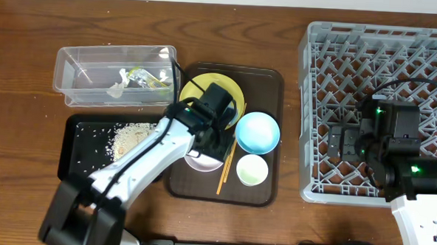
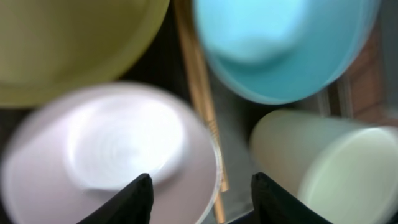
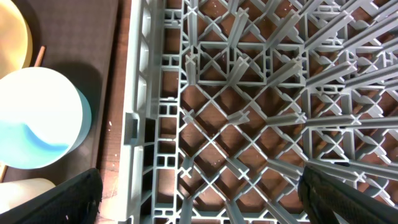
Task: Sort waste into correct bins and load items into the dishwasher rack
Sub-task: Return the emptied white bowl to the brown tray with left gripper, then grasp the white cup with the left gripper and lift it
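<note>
White bowl [image 2: 112, 146] is stiff, light, slippery: pinch its thin rim. Your left fingers [image 2: 137, 199] stand spread over it, and your right fingers [image 3: 68, 199] are spread and empty.

Yellow plate [image 1: 205, 89], sky-blue bowl [image 1: 257, 132], pale cream cup [image 1: 252, 170], all against the dark brown tray [image 1: 272, 84]. Now the rack [image 1: 315, 104], a grey lattice. There's the black tray [image 1: 73, 157], speckled with white rice [image 1: 133, 136]. Clear tub [image 1: 73, 68], greenish wrapper [image 1: 150, 79] showing through. Under it all, the bench [image 1: 30, 33]: warm brown wood grain.
</note>
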Controlling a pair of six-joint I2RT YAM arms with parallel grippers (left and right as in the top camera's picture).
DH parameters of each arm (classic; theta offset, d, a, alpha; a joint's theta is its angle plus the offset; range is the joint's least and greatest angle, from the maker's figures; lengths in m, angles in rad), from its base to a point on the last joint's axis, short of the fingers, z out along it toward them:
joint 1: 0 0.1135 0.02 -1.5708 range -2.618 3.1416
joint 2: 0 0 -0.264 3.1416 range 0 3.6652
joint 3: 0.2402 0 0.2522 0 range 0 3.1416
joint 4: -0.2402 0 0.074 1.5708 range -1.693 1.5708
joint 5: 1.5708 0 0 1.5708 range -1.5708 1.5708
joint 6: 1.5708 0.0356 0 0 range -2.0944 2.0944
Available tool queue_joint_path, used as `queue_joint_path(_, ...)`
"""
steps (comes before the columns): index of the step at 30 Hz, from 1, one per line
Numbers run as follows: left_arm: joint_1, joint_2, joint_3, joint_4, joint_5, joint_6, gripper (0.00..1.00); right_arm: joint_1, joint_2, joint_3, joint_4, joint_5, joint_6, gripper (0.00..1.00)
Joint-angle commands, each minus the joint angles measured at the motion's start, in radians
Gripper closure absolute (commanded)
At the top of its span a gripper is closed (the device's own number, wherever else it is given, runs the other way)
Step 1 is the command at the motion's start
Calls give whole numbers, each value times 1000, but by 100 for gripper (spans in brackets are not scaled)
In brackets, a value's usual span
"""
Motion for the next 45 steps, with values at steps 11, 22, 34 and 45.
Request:
queue_joint_path(11, -95, -66, 6, 3, 74, -4, 43, -6, -4, 19, -2, 7, 5, 1)
queue_joint_path(22, -154, 111, 4, 2, 68, -58, 66, -6, -4, 19, -8, 7, 6, 1)
queue_joint_path(34, -87, 0, 21, -62, 68, -67, 94, -6, -4, 19, -3, 44, 6, 1)
queue_joint_path(45, 352, -153, 32, 155, 466, -204, 94, -5, 6, 19, 218, -205, 89, 1)
